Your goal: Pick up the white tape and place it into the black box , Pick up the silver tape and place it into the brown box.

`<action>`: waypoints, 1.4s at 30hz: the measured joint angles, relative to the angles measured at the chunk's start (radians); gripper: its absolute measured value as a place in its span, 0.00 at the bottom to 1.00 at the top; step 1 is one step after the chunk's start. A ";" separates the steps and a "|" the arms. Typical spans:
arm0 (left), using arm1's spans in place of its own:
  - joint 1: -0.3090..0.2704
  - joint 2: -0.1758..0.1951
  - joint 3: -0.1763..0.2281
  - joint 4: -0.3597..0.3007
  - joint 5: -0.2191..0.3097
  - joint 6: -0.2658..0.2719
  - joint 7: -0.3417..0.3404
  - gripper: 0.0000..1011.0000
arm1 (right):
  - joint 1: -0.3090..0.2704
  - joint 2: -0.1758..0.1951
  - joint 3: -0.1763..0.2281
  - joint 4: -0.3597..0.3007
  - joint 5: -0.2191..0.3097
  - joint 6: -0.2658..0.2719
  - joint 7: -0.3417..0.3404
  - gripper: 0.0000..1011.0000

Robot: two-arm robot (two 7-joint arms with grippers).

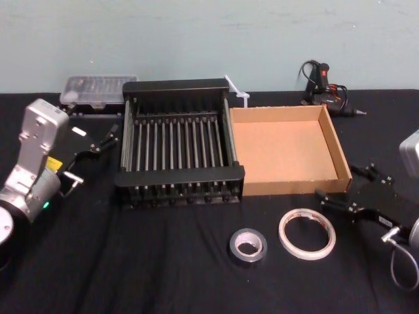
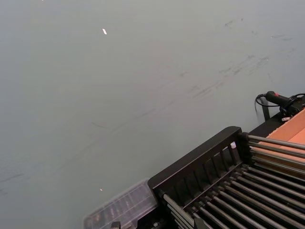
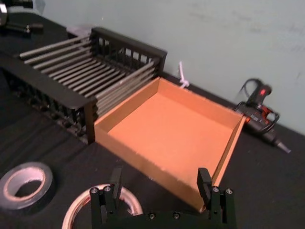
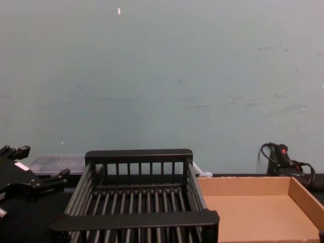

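Nearest on the black bench: silver tape lying flat, and just right of it white tape, also flat, both loose. Right pincer low beside the white tape, on its right, fingers wide apart, holding nothing. Best to start with the white roll: drop straight over its rim, one finger inside the ring and one outside, then squeeze. Lift high enough to clear the thick rim. Farther back: black box on the left, brown box on the right, both empty. Left pincer parked by the black box's left side, open too, with nothing in it.
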 joint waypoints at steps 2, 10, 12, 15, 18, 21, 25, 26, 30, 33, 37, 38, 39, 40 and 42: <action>0.000 0.000 0.000 0.000 0.000 0.000 0.000 0.99 | 0.001 -0.004 -0.002 0.005 -0.001 0.019 0.008 0.99; 0.000 0.000 0.000 0.000 0.000 0.000 0.000 0.99 | 0.016 -0.028 -0.011 0.031 -0.014 0.071 0.028 0.99; 0.000 0.000 0.000 0.000 0.000 0.000 0.000 0.99 | 0.022 -0.036 -0.013 0.040 -0.018 0.086 0.034 0.99; 0.000 0.000 0.000 0.000 0.000 0.000 0.000 0.99 | 0.027 -0.043 -0.015 0.051 -0.021 0.098 0.041 0.99; 0.000 0.000 0.000 0.000 0.000 0.000 0.000 0.99 | 0.036 -0.057 -0.018 0.070 -0.025 0.117 0.055 0.99; 0.000 0.000 0.000 0.000 0.000 0.000 0.000 0.99 | 0.042 -0.065 -0.020 0.081 -0.027 0.128 0.064 0.99; 0.000 0.000 0.000 0.000 0.000 0.000 0.000 0.99 | 0.050 -0.078 -0.024 0.100 -0.038 0.139 0.078 0.99; 0.000 0.000 0.000 0.000 0.000 0.000 0.000 0.99 | 0.053 -0.083 -0.026 0.106 -0.044 0.141 0.083 0.99; 0.000 0.000 0.000 0.000 0.000 0.000 0.000 0.99 | 0.058 -0.093 -0.028 0.116 -0.057 0.146 0.091 0.99; 0.000 0.000 0.000 0.000 0.000 0.000 0.000 0.99 | 0.060 -0.097 -0.028 0.120 -0.064 0.148 0.096 0.99; 0.000 0.000 0.000 0.000 0.000 0.000 0.000 0.99 | 0.062 -0.105 -0.029 0.127 -0.075 0.154 0.104 0.99; 0.000 0.000 0.000 0.000 0.000 0.000 0.000 0.99 | 0.063 -0.107 -0.028 0.129 -0.079 0.157 0.107 0.99; 0.000 0.000 0.000 0.000 0.000 0.000 0.000 0.99 | 0.064 -0.109 -0.028 0.131 -0.080 0.158 0.108 0.99; 0.000 0.000 0.000 0.000 0.000 0.000 0.000 0.99 | 0.065 -0.112 -0.028 0.133 -0.083 0.161 0.112 0.99; 0.000 0.000 0.000 0.000 0.000 0.000 0.000 0.99 | 0.066 -0.115 -0.027 0.137 -0.086 0.164 0.116 0.99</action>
